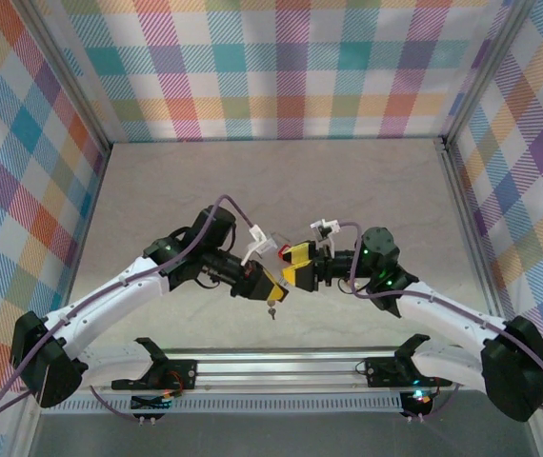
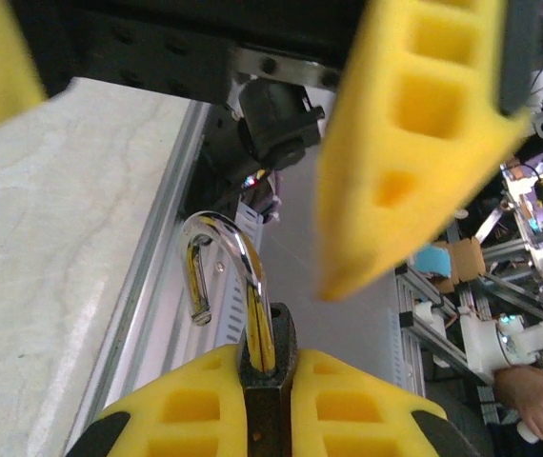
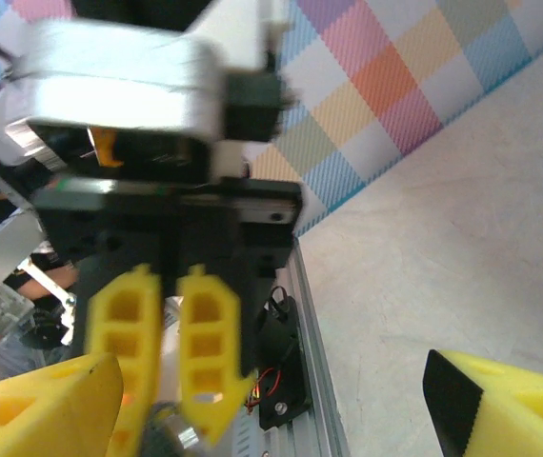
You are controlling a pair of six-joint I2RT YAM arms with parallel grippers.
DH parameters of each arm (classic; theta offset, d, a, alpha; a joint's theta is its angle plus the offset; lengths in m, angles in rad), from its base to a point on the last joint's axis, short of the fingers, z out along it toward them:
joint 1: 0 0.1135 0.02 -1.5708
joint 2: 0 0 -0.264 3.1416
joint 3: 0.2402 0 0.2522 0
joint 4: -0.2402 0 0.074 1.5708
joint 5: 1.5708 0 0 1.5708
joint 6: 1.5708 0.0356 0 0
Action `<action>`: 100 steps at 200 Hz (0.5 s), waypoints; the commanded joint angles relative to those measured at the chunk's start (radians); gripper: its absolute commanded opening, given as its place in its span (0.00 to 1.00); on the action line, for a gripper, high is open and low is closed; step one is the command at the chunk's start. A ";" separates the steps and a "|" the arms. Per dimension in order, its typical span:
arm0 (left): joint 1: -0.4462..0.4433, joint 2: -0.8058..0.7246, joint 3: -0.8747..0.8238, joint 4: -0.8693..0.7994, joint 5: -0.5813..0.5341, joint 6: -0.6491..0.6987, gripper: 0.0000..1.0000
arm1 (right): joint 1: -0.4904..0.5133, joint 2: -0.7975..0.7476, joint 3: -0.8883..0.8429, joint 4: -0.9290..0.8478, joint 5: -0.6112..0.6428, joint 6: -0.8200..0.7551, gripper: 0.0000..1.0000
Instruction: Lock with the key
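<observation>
My left gripper (image 2: 268,367) is shut on the dark body of a padlock (image 2: 268,409), held edge-on between its yellow pads. The silver shackle (image 2: 222,249) stands open, its free end clear of the body. In the top view the left gripper (image 1: 273,288) holds the lock above the table's middle, and a small key (image 1: 272,310) hangs just beneath it. My right gripper (image 1: 289,265) is open right next to the lock, its yellow fingers (image 2: 414,143) on either side of the shackle. In the right wrist view the right gripper (image 3: 271,390) faces the left one's shut pads (image 3: 205,352).
The pale marbled tabletop (image 1: 271,190) stretches behind both arms, walled by plaid panels (image 1: 271,67). An aluminium rail (image 1: 281,367) with black mounts runs along the near edge below the grippers.
</observation>
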 commanded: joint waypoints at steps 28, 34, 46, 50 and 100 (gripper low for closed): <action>0.043 -0.049 -0.068 0.154 0.014 -0.080 0.00 | 0.026 -0.011 -0.012 0.072 -0.065 -0.045 0.83; 0.046 -0.046 -0.072 0.172 0.024 -0.091 0.00 | 0.031 0.001 -0.010 0.076 -0.066 -0.045 0.83; 0.047 -0.043 -0.068 0.179 0.033 -0.098 0.00 | 0.038 0.021 -0.005 0.084 -0.071 -0.043 0.83; 0.047 -0.043 -0.065 0.179 0.035 -0.098 0.00 | 0.040 0.026 -0.003 0.087 -0.072 -0.041 0.83; 0.049 -0.054 -0.094 0.186 0.024 -0.095 0.00 | 0.049 -0.002 -0.009 0.077 -0.072 -0.063 0.79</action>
